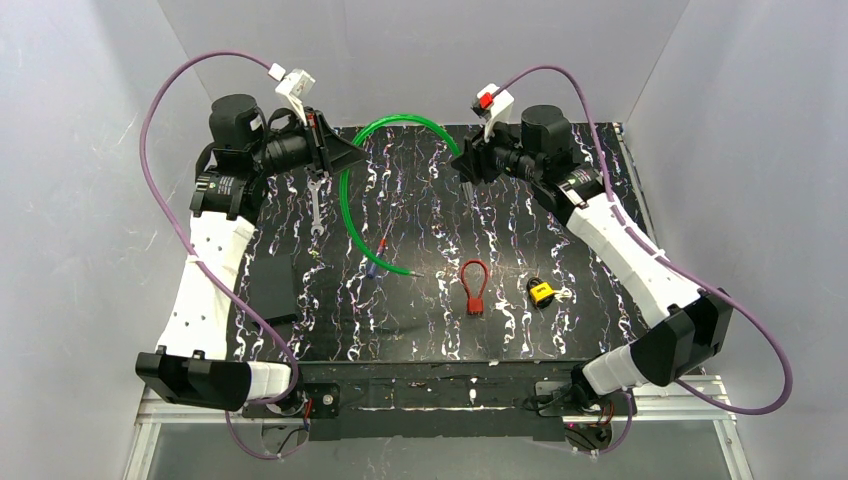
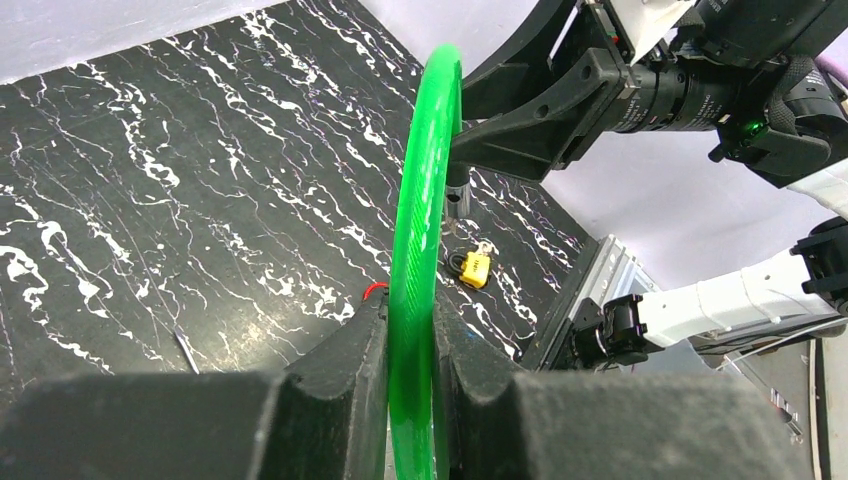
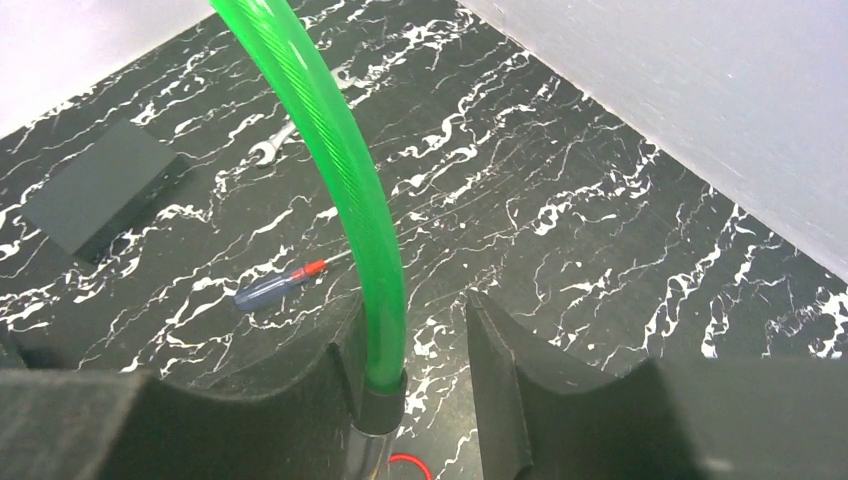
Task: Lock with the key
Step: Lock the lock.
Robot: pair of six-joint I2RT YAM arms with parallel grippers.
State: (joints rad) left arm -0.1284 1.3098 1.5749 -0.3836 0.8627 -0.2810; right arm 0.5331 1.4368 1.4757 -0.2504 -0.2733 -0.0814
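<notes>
Top: left gripper pinches translucent green plastic hose; right gripper at hose's other end; yellow block padlock with tiny silvery metal key just beside it, well apart from right gripper, base side.
Left wrist: left gripper clamped on hose; padlock ahead, beyond the fingertips.
Right wrist: right gripper jaws spread; hose against one jaw, gap to the other.

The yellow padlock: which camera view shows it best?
The top external view: the padlock lies whole in the open. The left wrist view shows it small, beyond the green hose. The right wrist view misses it.
</notes>
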